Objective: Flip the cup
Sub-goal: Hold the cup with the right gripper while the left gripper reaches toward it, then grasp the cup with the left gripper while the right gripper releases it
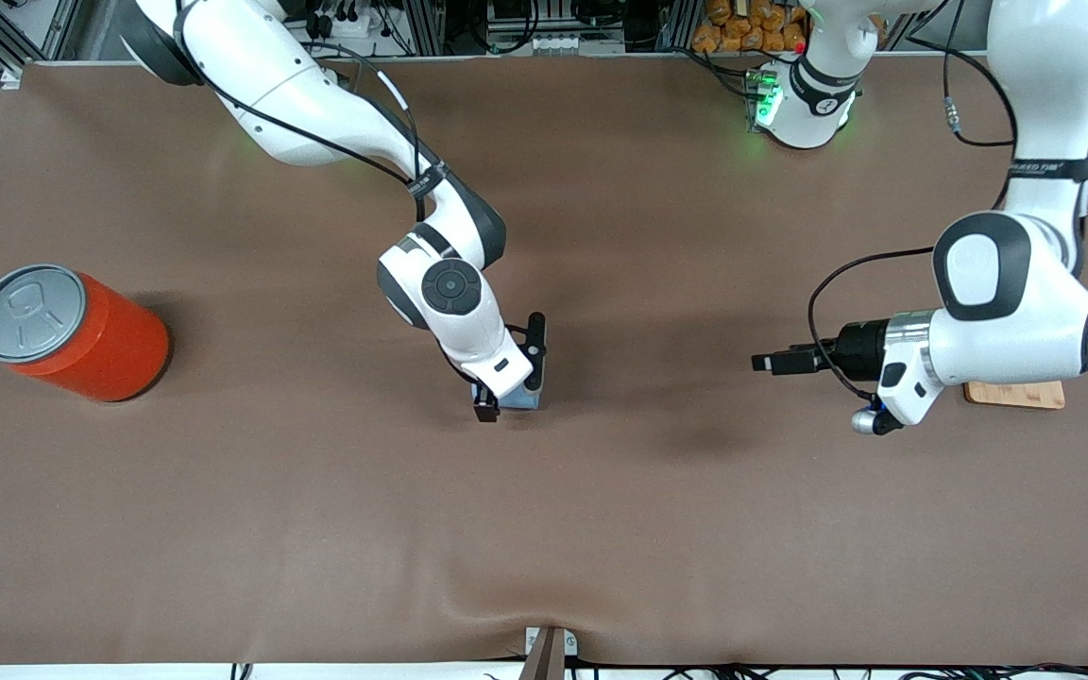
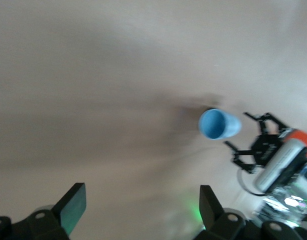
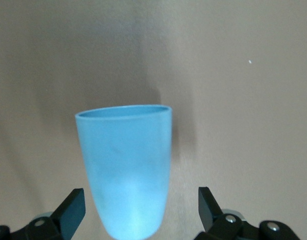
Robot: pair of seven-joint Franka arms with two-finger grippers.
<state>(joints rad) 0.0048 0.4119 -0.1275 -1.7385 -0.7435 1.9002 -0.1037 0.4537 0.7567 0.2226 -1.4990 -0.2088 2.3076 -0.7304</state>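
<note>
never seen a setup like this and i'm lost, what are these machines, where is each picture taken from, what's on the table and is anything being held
These are two white robot arms at a brown table. The big picture looks down from a high camera facing them; the other two come from cameras on each arm's wrist.

The right tool is low at the middle of the table, its fingers open on either side of a small light-blue plastic cup, not squeezing it. The left tool is moving, open, over the table, holding nothing; its camera sees the cup from a distance.

A large orange can with a grey lid stands toward the right arm's end. A wooden stand sits toward the left arm's end.
</note>
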